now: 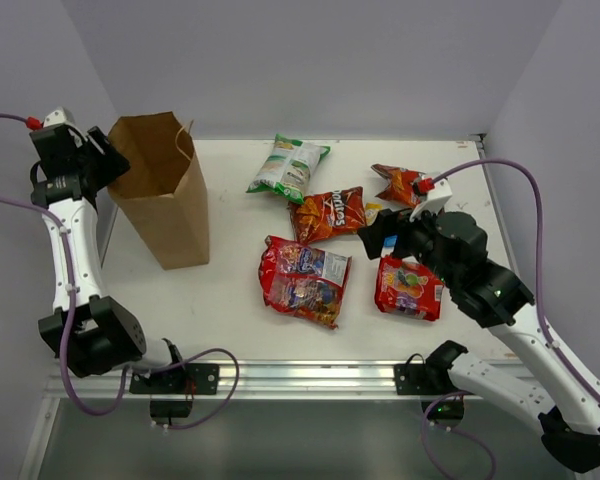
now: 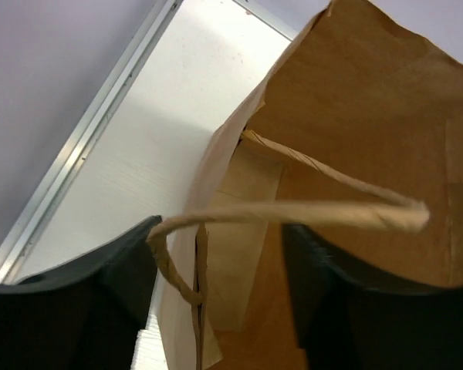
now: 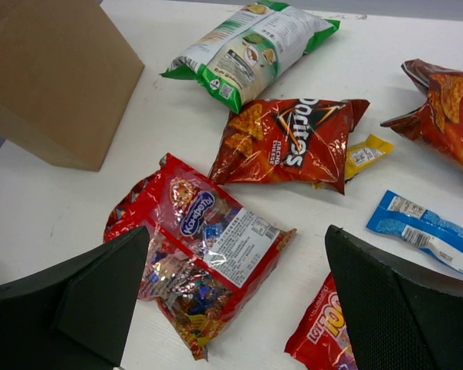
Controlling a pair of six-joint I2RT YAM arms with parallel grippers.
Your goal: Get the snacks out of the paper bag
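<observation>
So the brown kraft paper bag point(image 1: 165, 200) stands upright at the far left of the white bench point(image 1: 230, 310), mouth open at the top. From where I'm standing I can't see inside it.

The left tool point(image 1: 108, 165) is up at the bag's rim on the left side. In the wrist view its two dark fingers point(image 2: 85, 301) sit well apart, and the thin twisted paper handle point(image 2: 316, 212) runs across the gap between them. Nothing looks pinched, just loose in there.

All the snacks I can see lie flat on the bench, right of the bag:
- the white-green chip bag point(image 1: 288, 167) at the back
- a red-orange Doritos bag point(image 1: 327, 213) just in front of it, with a small yellow wrapper point(image 3: 368, 153) tucked against its right edge
- a second Doritos bag point(image 1: 398, 183), crumpled, further right
- a big red candy bag point(image 1: 305, 280) in the middle, nearer the front
- a smaller red candy bag point(image 1: 410, 288) to its right
- a small blue wrapper point(image 3: 424, 231) between the two Doritos bags and the smaller candy bag

The right tool point(image 1: 380, 240) hangs over that cluster, jaws spread wide – nothing between them, and the two candy bags are below it in its own camera.
</observation>
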